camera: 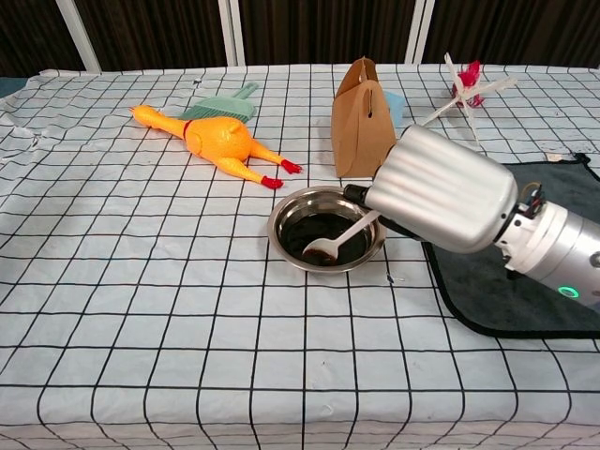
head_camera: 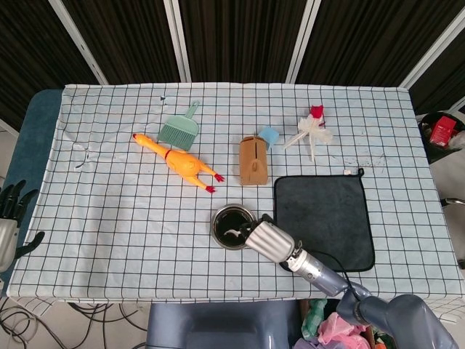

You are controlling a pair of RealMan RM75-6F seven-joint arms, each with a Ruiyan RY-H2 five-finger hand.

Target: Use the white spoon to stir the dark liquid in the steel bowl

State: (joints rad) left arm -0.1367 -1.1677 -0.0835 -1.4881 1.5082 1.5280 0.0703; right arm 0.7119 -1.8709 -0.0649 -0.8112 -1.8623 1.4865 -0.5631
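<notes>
The steel bowl (head_camera: 232, 225) (camera: 325, 228) of dark liquid stands near the table's front, left of the dark mat. My right hand (head_camera: 270, 241) (camera: 439, 190) sits just right of the bowl and holds the white spoon (camera: 339, 240) (head_camera: 231, 233) by its handle. The spoon's head dips into the liquid at the bowl's front side. My left hand (head_camera: 9, 211) hangs off the table's left edge, fingers apart, holding nothing.
A dark grey mat (head_camera: 325, 218) (camera: 506, 281) lies right of the bowl. Behind the bowl stand a brown paper bag (head_camera: 253, 161) (camera: 361, 118) and a rubber chicken (head_camera: 182, 163) (camera: 214, 138). A green dustpan (head_camera: 180, 129) and a red-white toy (head_camera: 312, 131) lie further back.
</notes>
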